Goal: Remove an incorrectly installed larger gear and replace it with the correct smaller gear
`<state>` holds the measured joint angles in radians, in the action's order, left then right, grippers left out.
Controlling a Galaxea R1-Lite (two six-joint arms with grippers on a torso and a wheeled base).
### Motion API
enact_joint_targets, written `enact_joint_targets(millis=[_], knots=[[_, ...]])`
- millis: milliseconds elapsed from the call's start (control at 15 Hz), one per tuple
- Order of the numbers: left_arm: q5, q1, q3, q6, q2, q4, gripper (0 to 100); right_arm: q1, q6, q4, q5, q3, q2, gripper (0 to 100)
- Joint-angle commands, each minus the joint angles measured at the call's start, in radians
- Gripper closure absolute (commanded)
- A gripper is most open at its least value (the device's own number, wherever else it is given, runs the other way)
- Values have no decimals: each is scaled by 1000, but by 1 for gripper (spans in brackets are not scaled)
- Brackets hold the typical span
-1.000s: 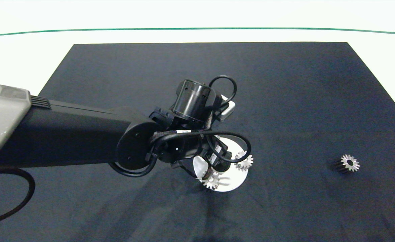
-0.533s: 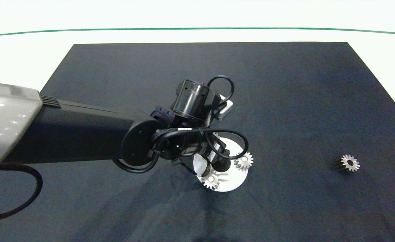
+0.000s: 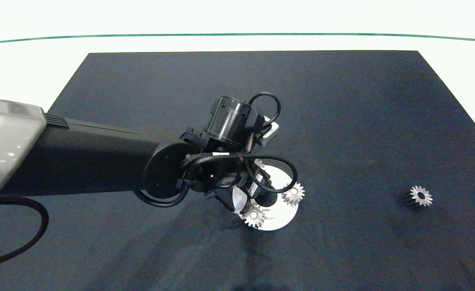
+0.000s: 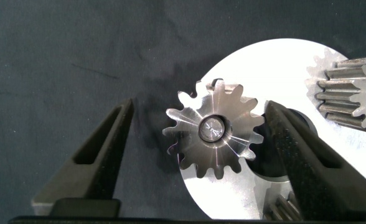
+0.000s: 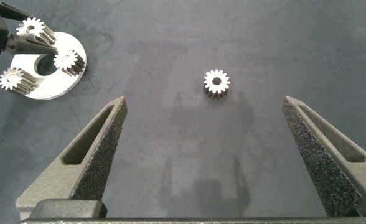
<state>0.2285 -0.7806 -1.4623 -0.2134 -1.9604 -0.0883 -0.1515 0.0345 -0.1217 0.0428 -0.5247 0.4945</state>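
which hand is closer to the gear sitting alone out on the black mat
Right. The right hand hovers open over the mat with the lone gear just ahead of its fingers. The left hand is away at the white disc, open around another gear.

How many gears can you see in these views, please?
4: three stand on the round white base plate, at and; one lies alone on the dark mat. None appears hidden.
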Motion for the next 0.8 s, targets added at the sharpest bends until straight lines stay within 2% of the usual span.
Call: enact_joint_targets(millis=[67,800], knots=[[2,0,-3,0,3,1,22,0,1,-1,0,0,1,0],[2,-2,7,0,3,2,44,0,1,-1,0,0,-1,0]])
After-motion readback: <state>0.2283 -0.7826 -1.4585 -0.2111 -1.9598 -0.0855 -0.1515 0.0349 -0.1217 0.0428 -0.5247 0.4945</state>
